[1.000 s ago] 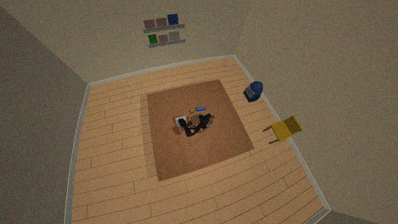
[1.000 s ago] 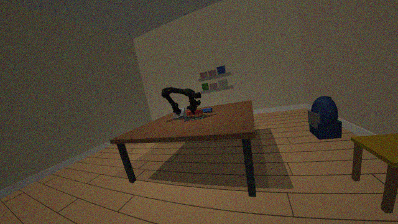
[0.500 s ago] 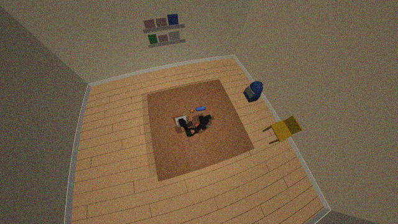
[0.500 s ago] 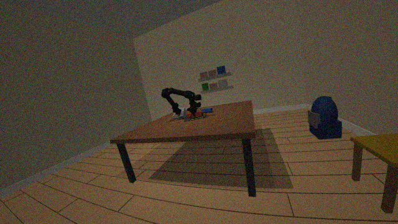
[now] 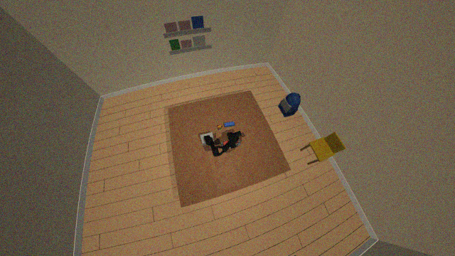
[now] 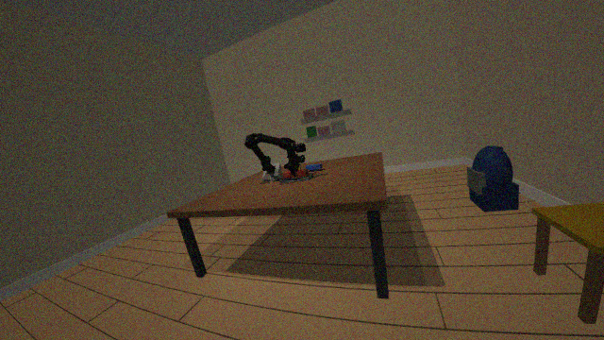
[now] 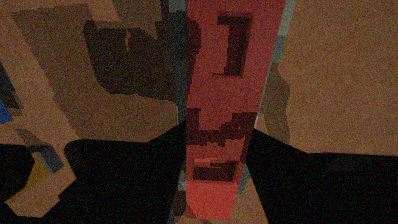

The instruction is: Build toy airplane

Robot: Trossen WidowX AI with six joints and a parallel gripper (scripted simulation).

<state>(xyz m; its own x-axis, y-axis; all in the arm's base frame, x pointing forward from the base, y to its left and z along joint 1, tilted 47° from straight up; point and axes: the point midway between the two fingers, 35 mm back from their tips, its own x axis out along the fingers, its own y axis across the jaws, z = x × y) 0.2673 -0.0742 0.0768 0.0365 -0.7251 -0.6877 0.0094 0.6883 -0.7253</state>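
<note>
The red fuselage (image 7: 220, 95) (image 5: 225, 143) (image 6: 286, 175) is between the fingers of my gripper (image 7: 213, 125), which is shut on it. Its top faces the wrist camera, with two dark, empty sockets. Grey-blue strips of the cradle (image 7: 278, 47) (image 6: 289, 181) show along both sides of the fuselage, beneath it. Whether the fuselage lies fully flat in the cradle cannot be told. The blue wing (image 5: 229, 124) (image 6: 314, 167) (image 7: 4, 114) lies on the table apart from the fuselage. The orange-yellow tail fin (image 5: 220, 126) (image 7: 35, 175) lies near it, partly hidden by a finger in the wrist view.
The arm stands on a pale base plate (image 5: 202, 136) on the brown table (image 5: 199, 181) (image 6: 340, 195). A yellow chair (image 5: 321, 147) and a blue object (image 5: 289, 104) (image 6: 493, 175) stand on the floor, away from the table.
</note>
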